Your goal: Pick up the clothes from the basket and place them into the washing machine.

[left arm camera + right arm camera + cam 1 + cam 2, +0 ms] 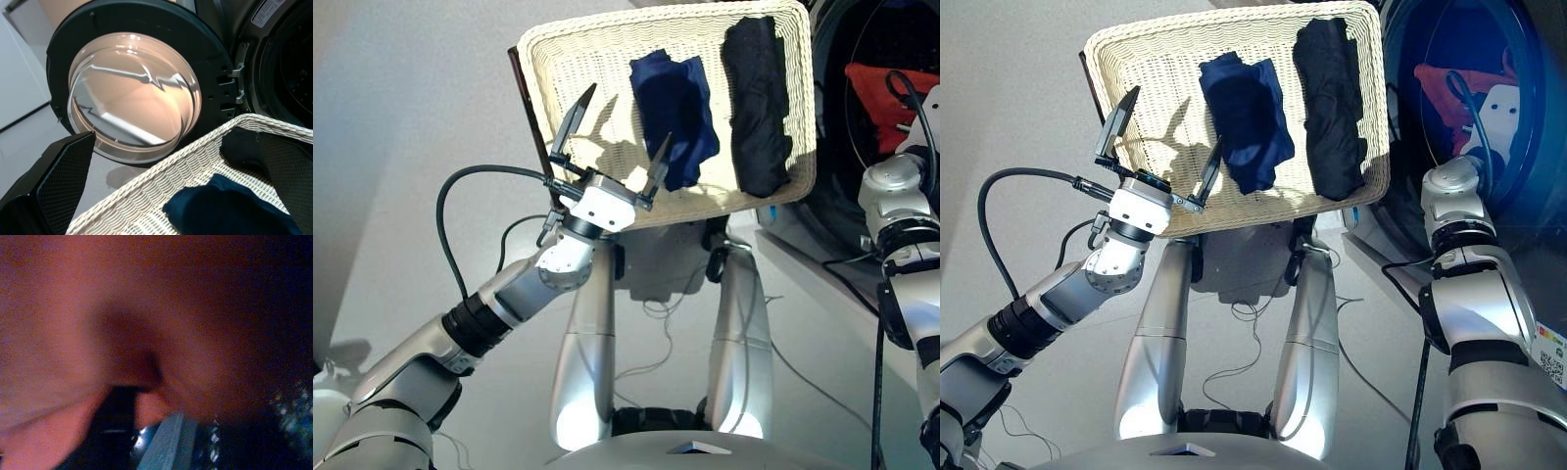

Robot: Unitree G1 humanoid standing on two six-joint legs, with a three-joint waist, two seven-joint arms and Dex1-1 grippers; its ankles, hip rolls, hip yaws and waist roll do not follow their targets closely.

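The cream-white basket [607,34] holds a navy blue garment [674,103] in its middle and a black one [759,103] on its right side. My left gripper [620,137] hangs open just above the bare left part of the basket, with the navy garment [230,205] right beside one finger. To the right is the washing machine [1518,196], its glass door [132,93] swung open. My right arm [1454,206] reaches into the drum, where the orange-red garment [1445,83] lies. That cloth [73,333] fills the right wrist view, and the right gripper is hidden by it.
A black cable [450,196] loops off my left forearm. Thin cables [656,313] trail across the grey floor below the basket. A dark upright bar [529,108] runs along the basket's left edge.
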